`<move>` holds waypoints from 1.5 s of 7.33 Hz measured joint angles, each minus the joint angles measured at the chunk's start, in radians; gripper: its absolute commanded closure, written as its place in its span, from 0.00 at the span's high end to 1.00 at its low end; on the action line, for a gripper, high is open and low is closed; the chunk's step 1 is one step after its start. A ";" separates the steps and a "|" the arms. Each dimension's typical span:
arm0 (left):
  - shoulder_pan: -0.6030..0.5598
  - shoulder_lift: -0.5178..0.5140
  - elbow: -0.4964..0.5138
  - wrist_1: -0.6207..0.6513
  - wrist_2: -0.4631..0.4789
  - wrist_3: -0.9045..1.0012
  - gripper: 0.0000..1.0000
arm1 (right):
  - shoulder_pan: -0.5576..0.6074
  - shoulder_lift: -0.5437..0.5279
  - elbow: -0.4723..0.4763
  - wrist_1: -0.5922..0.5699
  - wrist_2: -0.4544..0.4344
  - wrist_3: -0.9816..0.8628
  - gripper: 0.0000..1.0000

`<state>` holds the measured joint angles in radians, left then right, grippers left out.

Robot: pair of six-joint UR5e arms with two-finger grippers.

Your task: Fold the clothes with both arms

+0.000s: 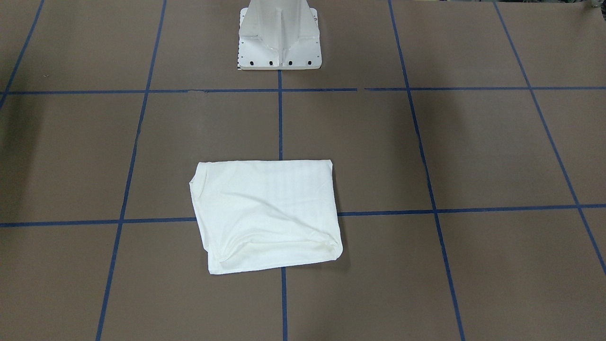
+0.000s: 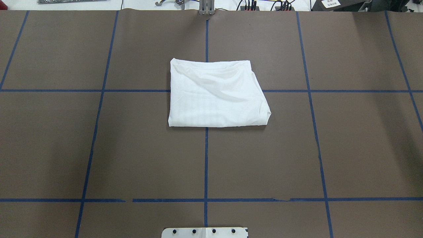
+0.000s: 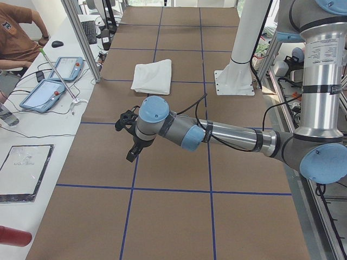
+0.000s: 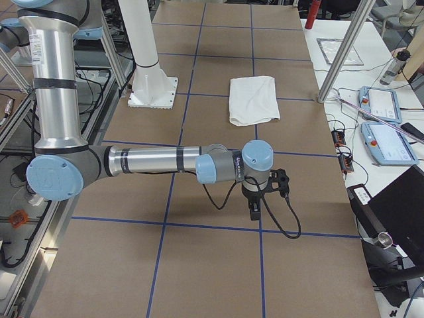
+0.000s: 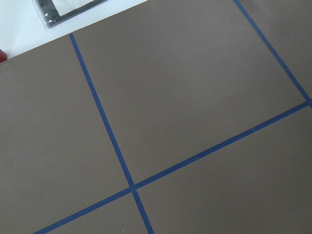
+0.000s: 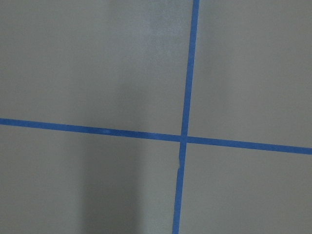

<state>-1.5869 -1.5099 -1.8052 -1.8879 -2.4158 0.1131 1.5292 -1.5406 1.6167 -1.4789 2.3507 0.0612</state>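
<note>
one shirt [image 1: 267,215], two arms [image 3: 227,134] [image 4: 152,161], grippers [image 3: 131,156] [image 4: 254,211] unclear

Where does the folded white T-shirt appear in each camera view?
Front-facing: T-shirt below centre, slightly left.
Overhead: T-shirt above centre.
Exterior left: T-shirt upper middle.
Exterior right: T-shirt upper middle.
Left wrist: not in it.
Right wrist: not in it.
Shared landmark: white pedestal base, in all four exterior views.
</note>
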 measured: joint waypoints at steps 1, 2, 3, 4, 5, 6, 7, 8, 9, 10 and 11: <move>0.000 0.026 -0.024 -0.005 -0.001 0.001 1.00 | 0.000 -0.006 0.005 -0.001 0.005 0.000 1.00; -0.001 0.061 -0.051 -0.009 -0.003 0.004 1.00 | 0.000 -0.015 0.008 0.003 0.006 0.001 1.00; -0.002 0.103 -0.089 -0.011 -0.002 0.005 1.00 | 0.000 -0.027 0.014 0.006 0.007 0.002 1.00; -0.002 0.132 -0.118 -0.011 0.002 0.004 1.00 | 0.000 -0.055 0.040 0.008 0.009 0.002 1.00; 0.000 0.145 -0.127 -0.009 0.005 0.002 1.00 | 0.000 -0.098 0.091 0.009 0.014 0.002 1.00; 0.001 0.150 -0.128 -0.009 0.007 0.001 1.00 | 0.000 -0.134 0.137 0.009 0.016 0.001 1.00; 0.002 0.150 -0.128 -0.008 0.008 0.001 1.00 | 0.000 -0.155 0.161 0.009 0.015 0.001 1.00; 0.002 0.151 -0.128 -0.008 0.009 0.001 1.00 | -0.001 -0.164 0.169 0.009 0.012 0.002 1.00; 0.002 0.152 -0.125 -0.008 0.009 0.001 1.00 | -0.001 -0.165 0.173 0.008 0.009 0.002 1.00; 0.002 0.153 -0.115 -0.008 0.009 0.001 1.00 | -0.004 -0.159 0.172 0.007 0.006 0.004 1.00; 0.001 0.153 -0.101 -0.008 0.009 0.002 1.00 | -0.008 -0.142 0.160 0.003 0.006 0.005 1.00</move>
<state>-1.5864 -1.3566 -1.9063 -1.8960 -2.4068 0.1149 1.5210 -1.6828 1.7763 -1.4756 2.3567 0.0659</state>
